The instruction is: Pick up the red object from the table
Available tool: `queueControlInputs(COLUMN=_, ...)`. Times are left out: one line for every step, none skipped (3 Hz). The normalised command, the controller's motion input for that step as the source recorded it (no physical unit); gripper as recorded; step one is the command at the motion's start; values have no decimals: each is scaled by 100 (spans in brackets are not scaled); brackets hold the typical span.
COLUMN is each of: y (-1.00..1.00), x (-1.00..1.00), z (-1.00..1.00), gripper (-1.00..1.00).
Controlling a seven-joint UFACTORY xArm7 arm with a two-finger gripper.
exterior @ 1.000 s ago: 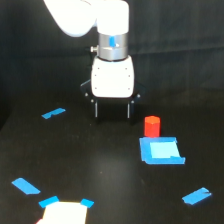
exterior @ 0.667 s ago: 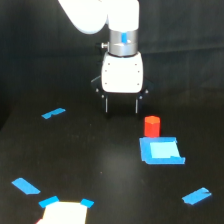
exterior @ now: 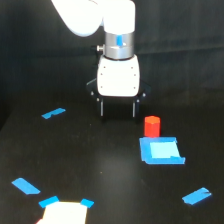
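Gripper (exterior: 118, 111) now sits centre frame, closer to the red object (exterior: 152, 126) than a second ago; it has drifted toward the frame's right. Fingers hang spread wide, nothing between them, tips above the desk (exterior: 100, 170). Red object stands upright, right of centre, untouched, at the upper edge of the light blue square (exterior: 161, 151). Judged: approach under way, gripper not yet over the object.
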Motion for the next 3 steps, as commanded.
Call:
queueControlInputs(y=-39, x=-100, z=-100, gripper=-48)
queueControlInputs(y=-26, x=100, z=-33, gripper=-100)
queueControlInputs(y=55, x=100, z=-100, gripper=-70)
